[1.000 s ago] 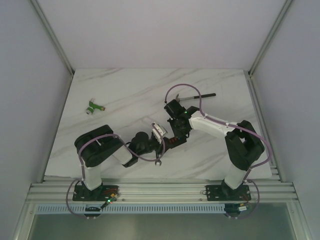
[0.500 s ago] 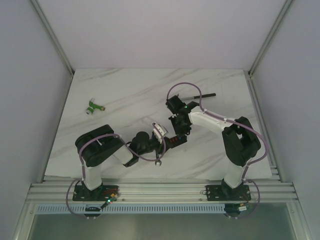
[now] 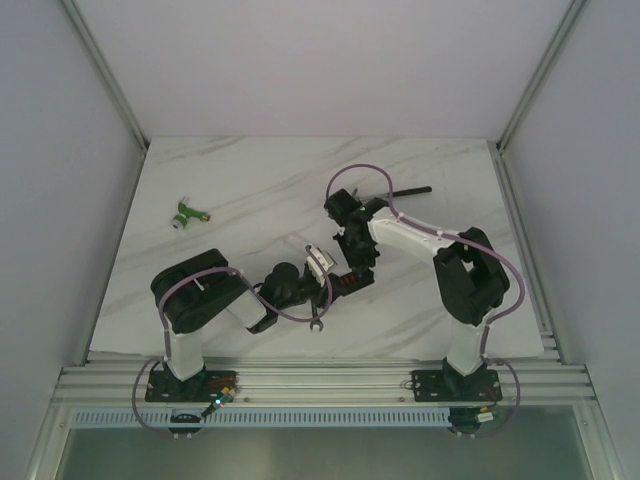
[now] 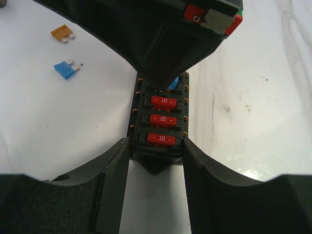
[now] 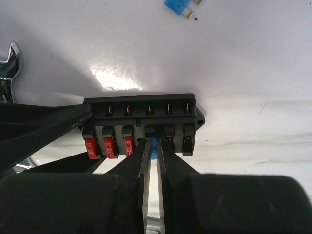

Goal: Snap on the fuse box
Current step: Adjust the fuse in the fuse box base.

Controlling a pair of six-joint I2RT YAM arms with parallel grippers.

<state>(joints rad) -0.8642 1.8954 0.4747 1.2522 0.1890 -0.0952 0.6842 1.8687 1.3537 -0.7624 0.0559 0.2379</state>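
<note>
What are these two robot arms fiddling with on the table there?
They are working on a small black fuse box. The left tool grips one end of it, while the right tool pinches a blue fuse at the slot next to three red fuses already seated. Nothing covers the box yet.
</note>
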